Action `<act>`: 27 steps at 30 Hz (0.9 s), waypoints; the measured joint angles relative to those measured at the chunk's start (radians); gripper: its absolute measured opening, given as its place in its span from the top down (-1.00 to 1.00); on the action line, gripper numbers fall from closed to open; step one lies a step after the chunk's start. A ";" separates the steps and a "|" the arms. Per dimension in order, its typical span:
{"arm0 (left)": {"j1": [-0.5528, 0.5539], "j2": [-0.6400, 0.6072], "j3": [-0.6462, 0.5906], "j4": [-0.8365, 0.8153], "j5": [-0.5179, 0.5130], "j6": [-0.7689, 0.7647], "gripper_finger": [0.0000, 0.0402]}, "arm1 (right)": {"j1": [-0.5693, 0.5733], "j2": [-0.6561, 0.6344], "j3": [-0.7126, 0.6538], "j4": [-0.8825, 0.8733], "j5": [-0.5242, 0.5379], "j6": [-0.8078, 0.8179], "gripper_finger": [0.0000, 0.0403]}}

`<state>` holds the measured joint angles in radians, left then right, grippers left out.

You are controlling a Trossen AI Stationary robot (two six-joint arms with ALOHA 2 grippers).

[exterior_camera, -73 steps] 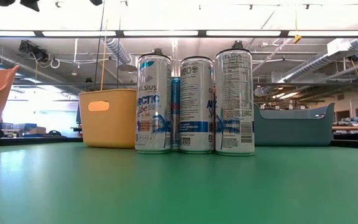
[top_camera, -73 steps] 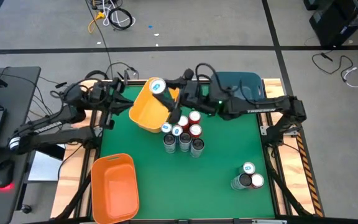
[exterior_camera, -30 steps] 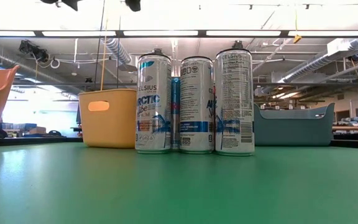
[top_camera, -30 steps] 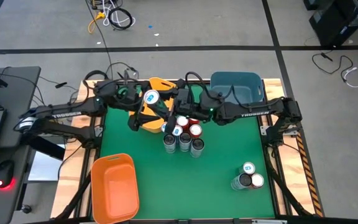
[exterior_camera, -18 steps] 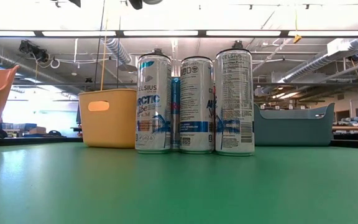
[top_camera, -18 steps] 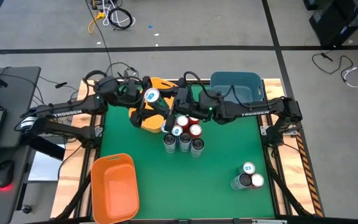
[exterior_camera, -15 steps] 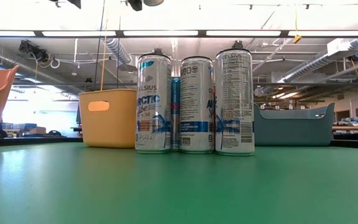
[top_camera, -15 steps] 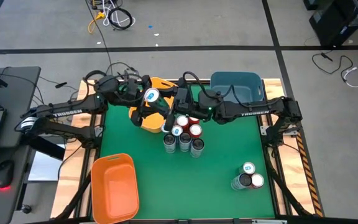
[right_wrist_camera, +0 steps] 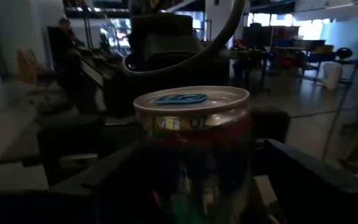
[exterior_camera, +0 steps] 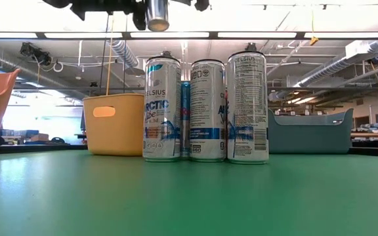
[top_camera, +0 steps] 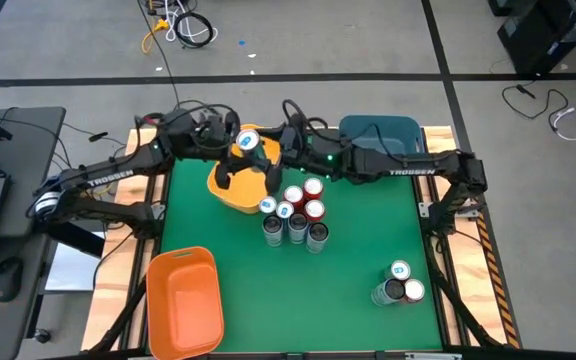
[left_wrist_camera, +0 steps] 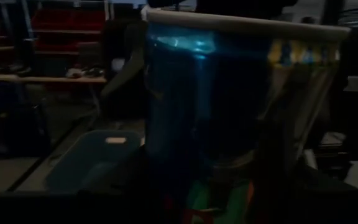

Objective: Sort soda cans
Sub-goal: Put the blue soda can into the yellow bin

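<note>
High view finds both my arms meeting at the far side of the green table [top_camera: 348, 270], over the yellow bin [top_camera: 223, 190]. Between them stands the lifted can [top_camera: 249, 141], upright, silver with a teal mark on its top, held up in the air above the bin's far rim.

My left gripper [top_camera: 242, 162] reaches in from the left and pinches that can. My left wrist camera sees the can's side [left_wrist_camera: 229, 112] large in the middle, too close and dark for me to make out my own fingers there. From my right wrist camera I see dark blocks of the left gripper set against both sides of the can [right_wrist_camera: 194, 143].

My right gripper [top_camera: 273, 152] comes in from the right, level with the same can. Its fingers [right_wrist_camera: 309, 180] are spread, one on each side of the can, with a gap showing between them and the metal.

From table height only the can's bottom end [exterior_camera: 157, 14] shows, hanging below dark gripper parts.

On the table, a cluster of cans [top_camera: 293, 215], red, dark and silver, stands just beside the yellow bin. Three more cans [top_camera: 398, 285] stand together near the right front corner. An orange bin [top_camera: 180, 300] sits at front left, and a blue bin [top_camera: 378, 130] at the far right.
</note>
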<state>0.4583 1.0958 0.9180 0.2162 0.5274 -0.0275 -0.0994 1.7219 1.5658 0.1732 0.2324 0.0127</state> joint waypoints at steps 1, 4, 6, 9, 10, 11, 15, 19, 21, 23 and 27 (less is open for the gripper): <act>0.013 0.000 0.000 -0.007 -0.002 0.013 -0.08 | -0.010 -0.004 0.000 -0.007 -0.005 -0.015 -0.60; 0.052 0.000 0.000 -0.035 -0.004 0.039 -0.08 | -0.035 -0.011 0.020 -0.065 -0.018 -0.040 -0.64; 0.076 -0.001 0.000 -0.050 0.002 0.046 -0.08 | -0.045 -0.017 0.059 -0.129 -0.021 -0.061 -0.66; 0.100 -0.003 0.000 -0.105 0.014 0.089 -0.08 | -0.051 -0.019 0.127 -0.216 -0.020 -0.074 -0.67; 0.106 -0.002 0.000 -0.124 0.014 0.107 -0.08 | -0.052 -0.015 0.145 -0.228 -0.020 -0.074 -0.66; 0.111 -0.002 0.000 -0.140 0.016 0.124 -0.08 | -0.052 -0.012 0.156 -0.234 -0.024 -0.074 -0.66; 0.117 -0.002 0.000 -0.163 0.013 0.180 -0.08 | -0.053 -0.007 0.156 -0.246 -0.077 -0.060 -0.66; 0.116 -0.003 0.009 -0.185 0.014 0.207 -0.08 | -0.058 -0.007 0.154 -0.252 -0.152 -0.046 -0.68; 0.117 -0.003 0.025 -0.204 0.018 0.213 -0.08 | -0.058 -0.007 0.149 -0.256 -0.162 -0.056 -0.69; 0.117 -0.003 0.033 -0.214 0.029 0.213 -0.08 | -0.058 -0.007 0.148 -0.258 -0.152 -0.064 -0.70; 0.117 -0.003 0.045 -0.212 0.067 0.203 -0.08 | -0.060 0.005 0.148 -0.245 -0.173 -0.086 -0.72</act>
<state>0.5751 1.0927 0.9626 0.0042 0.5947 0.1753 -0.1589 1.7268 1.7134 -0.0715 0.0598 -0.0735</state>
